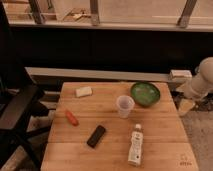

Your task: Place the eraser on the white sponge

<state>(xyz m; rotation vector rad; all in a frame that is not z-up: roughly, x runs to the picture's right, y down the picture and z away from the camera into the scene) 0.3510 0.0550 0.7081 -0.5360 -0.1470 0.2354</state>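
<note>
Eraser: small, flat, matte black, oblong with rounded ends. Lying slantwise on the wooden surface, left of centre and toward the front edge, touching nothing. White sponge: thin cream-white rectangular pad near the far-left corner, well apart from the eraser. Between the two, nearer the left edge, an orange-red carrot-shaped thing lying at an angle.

Clear plastic cup standing upright about mid-surface, mouth up; contents not discernible. Green bowl just beside it toward the far-right corner, upright, its inner face green all over. White bottle lying on its side near the front edge, right of the eraser, cap pointing toward the cup.

End effector off the surface, beyond its right edge, hanging low beneath the pale, rounded arm and holding none of the things on the surface; open. Dark chair beside the left edge.
</note>
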